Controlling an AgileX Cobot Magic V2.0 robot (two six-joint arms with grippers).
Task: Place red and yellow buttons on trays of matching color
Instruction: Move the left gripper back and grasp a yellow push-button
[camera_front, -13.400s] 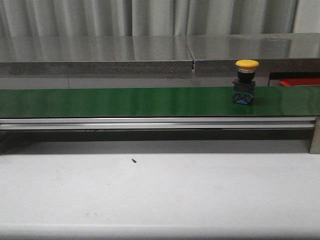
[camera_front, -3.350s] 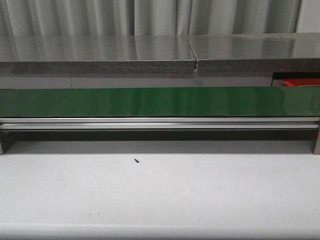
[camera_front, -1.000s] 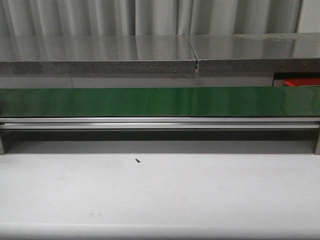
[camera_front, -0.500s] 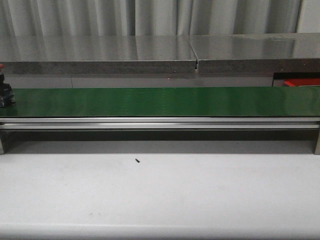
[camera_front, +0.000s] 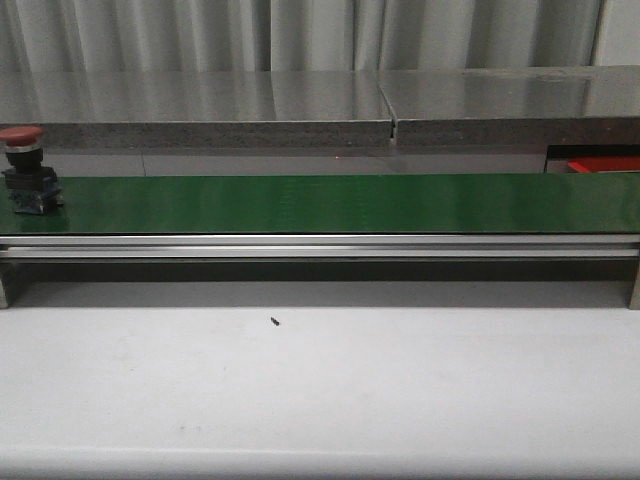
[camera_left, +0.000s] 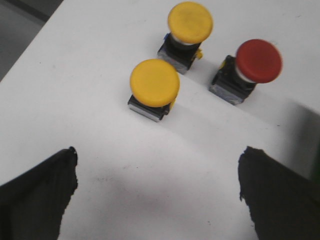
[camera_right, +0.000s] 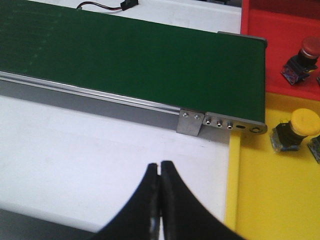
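Observation:
A red button (camera_front: 26, 170) with a dark base stands on the far left end of the green conveyor belt (camera_front: 320, 203). Under my left gripper (camera_left: 158, 159), which is open and empty, two yellow buttons (camera_left: 154, 83) (camera_left: 189, 22) and a red button (camera_left: 258, 61) stand on the white table. My right gripper (camera_right: 160, 165) is shut with nothing in it, above the white table near the belt's end. Beside it lies the yellow tray (camera_right: 280, 195) with a yellow button (camera_right: 304, 123), and beyond it the red tray (camera_right: 272, 30) with a red button (camera_right: 309, 46).
The belt runs across the front view on a silver rail (camera_front: 320, 246). A grey shelf (camera_front: 320, 105) stands behind it. A small dark speck (camera_front: 273, 321) lies on the white table in front. A bracket with screws (camera_right: 220, 122) closes the belt's end.
The yellow button seen on the belt long ago is gone. A red button has come in at the belt's left end and moved right in the last half second.

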